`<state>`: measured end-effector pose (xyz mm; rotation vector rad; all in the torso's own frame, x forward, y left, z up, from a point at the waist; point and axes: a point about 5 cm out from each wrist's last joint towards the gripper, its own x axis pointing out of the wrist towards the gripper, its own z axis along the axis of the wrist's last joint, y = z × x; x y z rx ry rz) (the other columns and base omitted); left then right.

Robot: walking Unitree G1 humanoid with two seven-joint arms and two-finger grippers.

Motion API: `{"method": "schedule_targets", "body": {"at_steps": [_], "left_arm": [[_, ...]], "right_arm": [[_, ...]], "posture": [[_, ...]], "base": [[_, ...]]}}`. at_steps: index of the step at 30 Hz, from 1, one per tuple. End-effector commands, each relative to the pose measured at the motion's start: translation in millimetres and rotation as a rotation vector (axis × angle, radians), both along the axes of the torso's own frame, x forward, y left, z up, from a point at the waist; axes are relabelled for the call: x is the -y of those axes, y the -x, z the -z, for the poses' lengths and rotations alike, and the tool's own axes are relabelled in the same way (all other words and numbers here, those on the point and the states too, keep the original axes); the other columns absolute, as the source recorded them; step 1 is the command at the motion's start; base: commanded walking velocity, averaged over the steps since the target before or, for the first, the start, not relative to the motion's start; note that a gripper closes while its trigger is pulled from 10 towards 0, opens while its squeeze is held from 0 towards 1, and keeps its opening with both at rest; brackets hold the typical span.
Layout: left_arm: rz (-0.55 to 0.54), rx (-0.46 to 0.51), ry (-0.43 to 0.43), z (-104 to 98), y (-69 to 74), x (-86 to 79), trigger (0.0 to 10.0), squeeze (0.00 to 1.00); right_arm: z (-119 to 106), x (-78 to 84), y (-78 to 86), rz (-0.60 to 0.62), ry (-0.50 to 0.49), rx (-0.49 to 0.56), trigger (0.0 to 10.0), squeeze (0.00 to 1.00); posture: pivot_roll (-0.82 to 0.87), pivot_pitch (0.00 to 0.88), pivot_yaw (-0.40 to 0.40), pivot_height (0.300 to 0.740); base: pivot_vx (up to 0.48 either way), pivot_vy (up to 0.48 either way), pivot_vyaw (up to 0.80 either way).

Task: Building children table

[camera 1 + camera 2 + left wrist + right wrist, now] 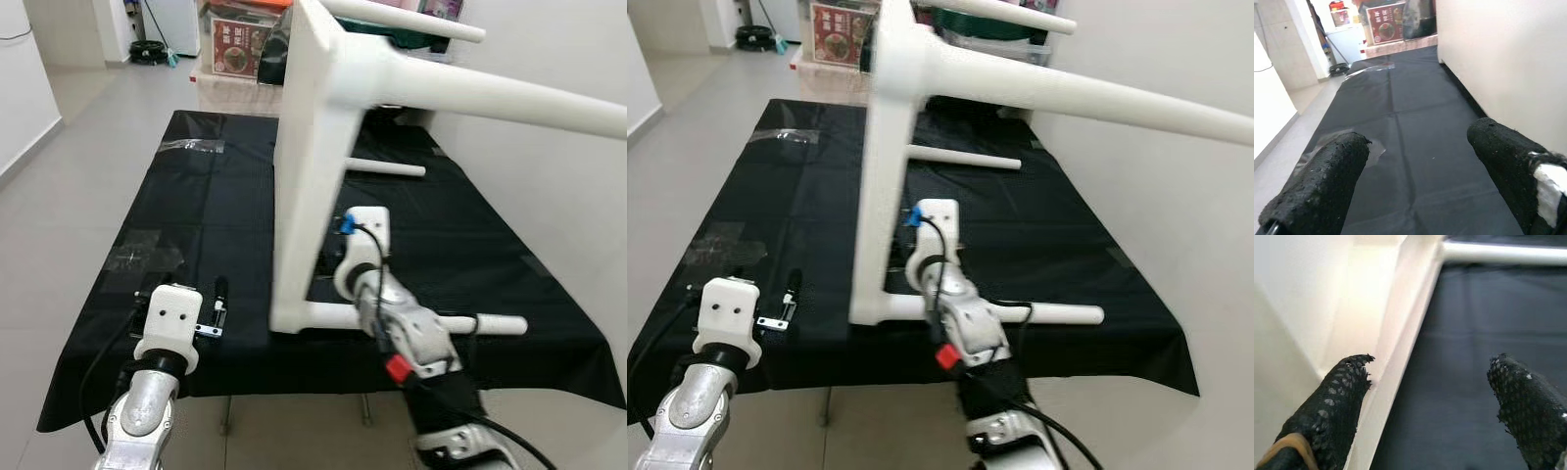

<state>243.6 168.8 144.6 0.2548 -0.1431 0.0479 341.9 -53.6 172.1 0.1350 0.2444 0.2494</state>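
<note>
Two silver arms reach over a work table draped in a black cloth [196,196]. In the left eye view, a white children's table [309,176] stands on its edge on the cloth, its top upright and its legs jutting toward the robot's right; one long leg [509,98] runs across the upper part of the view. Another of its legs juts out over the cloth behind the tabletop. The right gripper [338,250] sits just beside the tabletop's underside, low near the cloth, with its forearm angled forward and up from the lower right. The left gripper [217,304] hovers over the near edge of the cloth, left of the tabletop and apart from it, its arm rising straight from below.

The right eye view shows the same layout, with a box bearing a red picture [835,44] on a raised pinkish surface beyond the far end of the cloth.

In the left wrist view, the left fingers [1327,181] are spread wide with nothing between them; the white tabletop stands alongside one finger.

In the right wrist view, the right fingers [1337,406] are also wide apart and hold nothing. One finger rests close against the tabletop's white frame rail [1400,347]; the other is over bare cloth.
</note>
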Motion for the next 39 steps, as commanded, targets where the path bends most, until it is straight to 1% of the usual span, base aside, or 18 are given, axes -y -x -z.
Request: {"method": "schedule_targets", "body": {"at_steps": [1,6,8,10,11,15,16,17,18,19,20,22,24,28,29,31,35,39], "left_arm": [[-0.009,-0.029,-0.008,5.9,0.4,-1.1,10.0,0.00],[-0.007,-0.032,-0.009,6.7,-0.2,0.6,10.0,0.00],[-0.007,-0.031,-0.009,6.7,-0.3,0.9,10.0,0.00],[-0.009,-0.031,-0.010,6.7,-0.2,0.8,10.0,0.00],[-0.009,-0.032,-0.011,6.8,-0.1,0.6,10.0,0.00],[-0.009,-0.037,-0.013,7.8,0.4,0.3,10.0,0.00],[-0.009,-0.037,-0.013,7.8,0.4,0.3,10.0,0.00],[-0.005,-0.039,-0.012,8.0,0.2,1.0,10.0,0.00],[-0.005,-0.039,-0.012,8.0,0.2,1.0,10.0,0.00],[-0.001,-0.040,-0.011,8.4,-0.2,2.0,10.0,0.00],[-0.001,-0.040,-0.011,8.4,-0.2,2.0,10.0,0.00],[0.009,-0.043,-0.010,9.0,-1.3,3.4,10.0,0.00],[0.016,-0.045,-0.009,9.5,-2.2,4.3,10.0,0.00],[0.026,-0.047,-0.008,9.8,-3.4,6.3,10.0,0.00],[0.029,-0.046,-0.007,9.6,-3.9,6.8,10.0,0.00],[0.029,-0.046,-0.007,9.6,-3.9,6.8,10.0,0.00],[0.054,-0.043,0.001,8.6,-5.8,9.2,10.0,0.00],[0.082,-0.037,0.006,7.5,-6.0,12.5,10.0,0.00]], "right_arm": [[7.0,-7.7,1.2,-0.026,0.005,-0.053,10.0,0.00],[11.9,-14.7,-2.2,-0.041,0.018,-0.070,10.0,0.00],[13.2,-12.6,-4.4,-0.030,0.023,-0.071,10.0,0.00],[16.4,-4.6,-7.4,-0.001,0.034,-0.077,10.0,0.00],[18.2,0.0,-8.4,0.014,0.040,-0.080,10.0,0.00],[25.2,33.5,-10.3,0.110,0.108,-0.067,10.0,0.00],[25.2,33.5,-10.3,0.110,0.108,-0.067,10.0,0.00],[25.0,44.9,-10.4,0.140,0.138,-0.048,10.0,0.00],[25.0,44.9,-10.4,0.140,0.138,-0.048,10.0,0.00],[23.8,61.2,-9.5,0.180,0.167,-0.023,10.0,0.00],[23.8,61.2,-9.5,0.180,0.167,-0.023,10.0,0.00],[16.8,95.8,-2.0,0.248,0.236,0.046,10.0,0.00],[11.3,112.6,6.1,0.270,0.274,0.091,10.0,0.00],[5.5,125.2,18.0,0.277,0.347,0.154,10.0,0.00],[1.0,131.4,22.5,0.295,0.391,0.207,10.0,0.00],[1.0,131.4,22.5,0.295,0.391,0.207,10.0,0.00],[-5.0,147.2,38.5,0.346,0.518,0.326,10.0,0.00],[-5.1,148.9,40.7,0.352,0.532,0.339,10.0,0.00]], "posture": [[0.08,0.000,-0.154,0.740],[0.08,0.000,-0.156,0.740],[0.08,0.000,-0.157,0.740],[0.08,0.000,-0.155,0.740],[0.08,0.000,-0.155,0.740],[0.07,0.000,-0.147,0.740],[0.07,0.000,-0.147,0.740],[0.07,0.000,-0.144,0.740],[0.07,0.000,-0.144,0.740],[0.06,0.000,-0.139,0.740],[0.06,0.000,-0.139,0.740],[0.04,0.000,-0.124,0.740],[0.03,0.000,-0.120,0.740],[0.03,0.000,-0.120,0.740],[0.02,0.000,-0.118,0.740],[0.02,0.000,-0.118,0.740],[0.01,0.000,-0.112,0.740],[0.01,0.000,-0.111,0.740]], "base": [[0.000,0.000,0.00],[0.000,0.000,0.00],[0.000,0.000,0.00],[0.000,0.000,0.00],[0.000,0.000,0.00],[0.000,0.000,0.00],[0.000,0.000,0.00],[0.000,0.000,0.00],[0.000,0.000,0.00],[0.000,0.000,0.00],[0.000,0.000,0.00],[0.000,0.000,0.00],[0.000,0.000,0.00],[0.000,0.000,0.00],[0.000,0.000,0.00],[0.000,0.000,0.00],[0.000,0.000,0.00],[0.000,0.000,0.00]]}}
